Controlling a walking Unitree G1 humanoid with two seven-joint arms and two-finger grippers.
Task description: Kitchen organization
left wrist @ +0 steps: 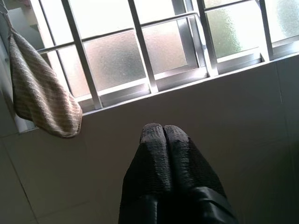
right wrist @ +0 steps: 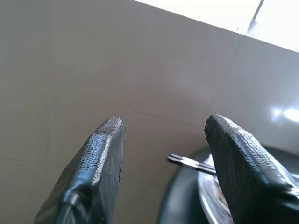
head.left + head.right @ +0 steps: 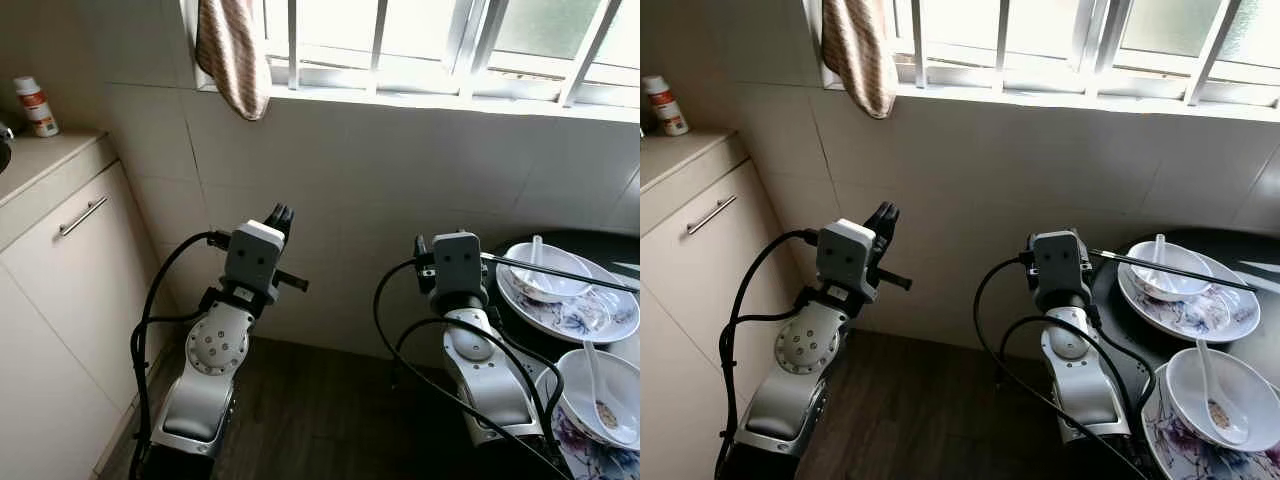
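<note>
Two chopsticks (image 3: 560,270) across bowl (image 3: 545,272)

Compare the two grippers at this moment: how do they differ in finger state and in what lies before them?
The left gripper has its fingers pressed together; the right gripper has its fingers spread apart. The left points up toward the window and hanging towel; the right faces chopsticks on the dark table. Both are raised and hold nothing.
</note>
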